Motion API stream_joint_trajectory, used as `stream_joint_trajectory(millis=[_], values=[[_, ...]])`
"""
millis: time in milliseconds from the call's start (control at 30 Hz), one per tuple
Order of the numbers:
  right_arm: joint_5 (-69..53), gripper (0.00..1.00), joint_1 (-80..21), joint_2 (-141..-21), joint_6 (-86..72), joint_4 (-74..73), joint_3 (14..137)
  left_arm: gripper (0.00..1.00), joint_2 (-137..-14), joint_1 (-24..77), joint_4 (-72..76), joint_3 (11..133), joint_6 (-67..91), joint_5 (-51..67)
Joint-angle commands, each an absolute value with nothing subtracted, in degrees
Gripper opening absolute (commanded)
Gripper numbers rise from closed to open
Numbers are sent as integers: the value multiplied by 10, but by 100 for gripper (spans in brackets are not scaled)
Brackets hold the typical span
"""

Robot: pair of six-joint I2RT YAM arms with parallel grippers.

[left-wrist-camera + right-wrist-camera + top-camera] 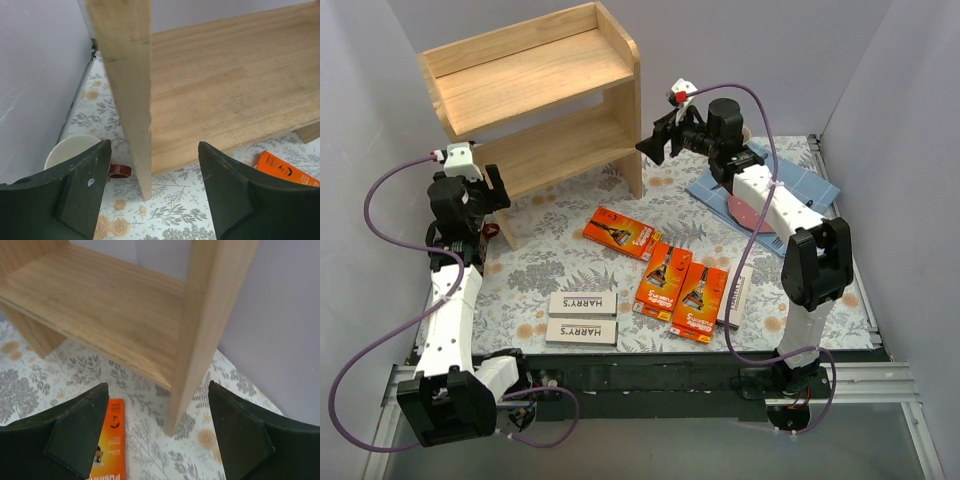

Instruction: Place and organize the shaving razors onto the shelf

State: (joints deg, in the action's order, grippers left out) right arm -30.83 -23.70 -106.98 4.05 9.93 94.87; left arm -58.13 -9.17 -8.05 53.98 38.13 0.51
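Razor packs (665, 278) (orange, white) lie flat.

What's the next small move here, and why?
Probably ease both arms in and close on the shelf's side panels to straighten it. The left end effector and right end effector are open, each with a panel lined up between its fingers. The shelf sits skewed, its tiers bare, and all razor packs are on the table.

Robot test cell, laboratory type. Plain grey partition walls (910, 120) close in the table at left, rear and right. An aluminium rail (880, 375) along the bottom edge carries the left arm (455, 310) and right arm (800, 270). Purple cables (370, 200) loop loose. A floral cloth (570, 260) covers the tabletop.
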Motion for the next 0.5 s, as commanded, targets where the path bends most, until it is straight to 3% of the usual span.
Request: stream_joint_trajectory(millis=[0, 167, 300, 467], values=[[-271, 85, -264, -1089, 4, 253, 946, 67, -603, -94, -45, 558, 356, 40], [-183, 79, -301, -1135, -9, 279, 997, 56, -604, -93, -42, 555, 316, 60], [-149, 66, -316, -1176, -2, 273, 1045, 54, -609, -93, -28, 547, 297, 54], [-99, 63, -318, -1197, 21, 262, 1079, 50, -620, -92, -5, 539, 292, 60]])
